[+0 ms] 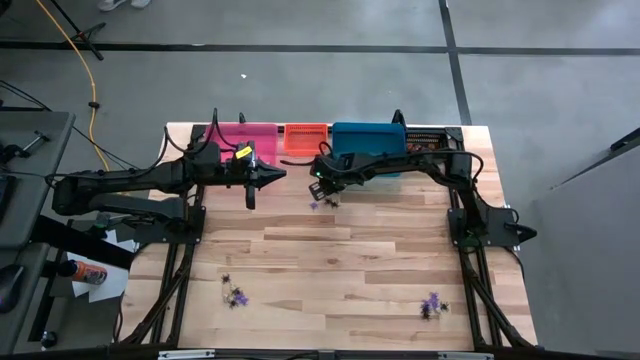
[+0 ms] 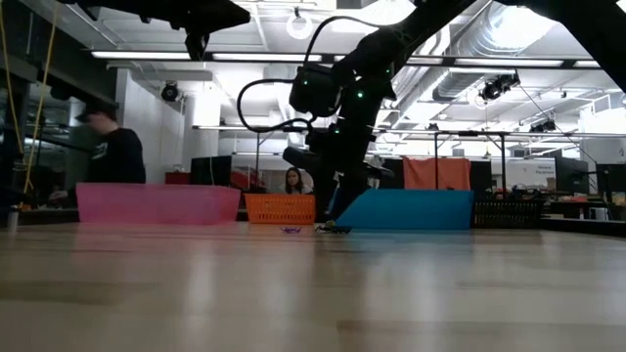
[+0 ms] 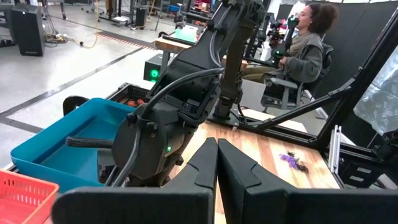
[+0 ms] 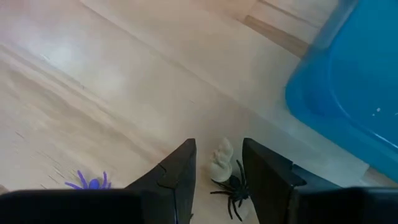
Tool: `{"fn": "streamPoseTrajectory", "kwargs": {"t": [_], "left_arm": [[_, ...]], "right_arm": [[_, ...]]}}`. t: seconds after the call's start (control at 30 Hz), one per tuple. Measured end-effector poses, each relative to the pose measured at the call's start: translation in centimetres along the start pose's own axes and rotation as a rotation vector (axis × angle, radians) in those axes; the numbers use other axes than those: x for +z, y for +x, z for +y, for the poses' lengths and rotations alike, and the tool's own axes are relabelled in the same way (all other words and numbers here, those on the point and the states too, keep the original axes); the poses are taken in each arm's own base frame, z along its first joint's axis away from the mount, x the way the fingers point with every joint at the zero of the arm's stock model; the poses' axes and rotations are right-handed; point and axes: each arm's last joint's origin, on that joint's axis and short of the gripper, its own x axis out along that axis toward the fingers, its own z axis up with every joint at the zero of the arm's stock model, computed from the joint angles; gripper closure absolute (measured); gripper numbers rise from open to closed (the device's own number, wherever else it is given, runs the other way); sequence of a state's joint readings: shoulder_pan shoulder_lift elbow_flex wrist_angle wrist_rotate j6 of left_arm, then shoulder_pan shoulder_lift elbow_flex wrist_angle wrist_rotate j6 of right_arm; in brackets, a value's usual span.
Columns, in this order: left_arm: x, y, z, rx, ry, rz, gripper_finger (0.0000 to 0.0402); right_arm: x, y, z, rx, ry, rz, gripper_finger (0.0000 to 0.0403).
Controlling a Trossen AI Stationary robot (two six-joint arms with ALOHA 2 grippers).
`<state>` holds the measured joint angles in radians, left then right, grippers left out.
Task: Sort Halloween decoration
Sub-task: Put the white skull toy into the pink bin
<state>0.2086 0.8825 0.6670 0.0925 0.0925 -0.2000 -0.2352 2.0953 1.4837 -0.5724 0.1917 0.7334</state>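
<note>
The wooden bench (image 1: pixel 340 250) takes up the lower middle of the high view, with four bins in a row along its 12 o'clock edge: a pink bin (image 1: pixel 243 136), a small orange bin (image 1: pixel 306 134), a blue bin (image 1: pixel 366 141) and a dark bin (image 1: pixel 428 139) at the 1 o'clock corner.

The left arm reaches in from 9 o'clock; its left tool (image 1: pixel 276 176) hangs above the bench just in front of the pink and orange bins, fingers (image 3: pixel 208 163) pressed together with nothing between them.

The right arm comes from 3 o'clock and bends down in front of the blue bin. Its right tool (image 4: pixel 219 163) stands low over the bench with the fingers (image 4: pixel 180 169) parted, straddling a pale whitish ghost trinket (image 4: pixel 220 163) and a black spider (image 4: pixel 234 186) that lie touching each other on the wood; whether the fingers touch them I cannot tell. A purple spider (image 4: pixel 92 183) lies beside that tool, just outside one finger.

More Halloween decoration sits in two small clusters: one at 7 o'clock (image 1: pixel 234 294), one at 5 o'clock (image 1: pixel 432 304), both well apart from the tools.

In the room behind, a person (image 3: pixel 303 45) sits on a chair.
</note>
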Motion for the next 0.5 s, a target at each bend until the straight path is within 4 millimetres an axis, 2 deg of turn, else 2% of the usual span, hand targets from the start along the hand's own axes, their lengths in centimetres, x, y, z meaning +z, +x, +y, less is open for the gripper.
{"fn": "streamPoseTrajectory", "kwargs": {"t": [0.4, 0.5], "left_arm": [[0.0, 0.0, 0.0, 0.000, -0.009, 0.000, 0.0401], [0.0, 0.0, 0.0, 0.000, -0.008, 0.000, 0.0401]], "right_arm": [[-0.1, 0.1, -0.1, -0.006, 0.001, 0.006, 0.0277], [-0.5, 1.1, -0.1, -0.017, 0.003, 0.038, 0.0277]]}}
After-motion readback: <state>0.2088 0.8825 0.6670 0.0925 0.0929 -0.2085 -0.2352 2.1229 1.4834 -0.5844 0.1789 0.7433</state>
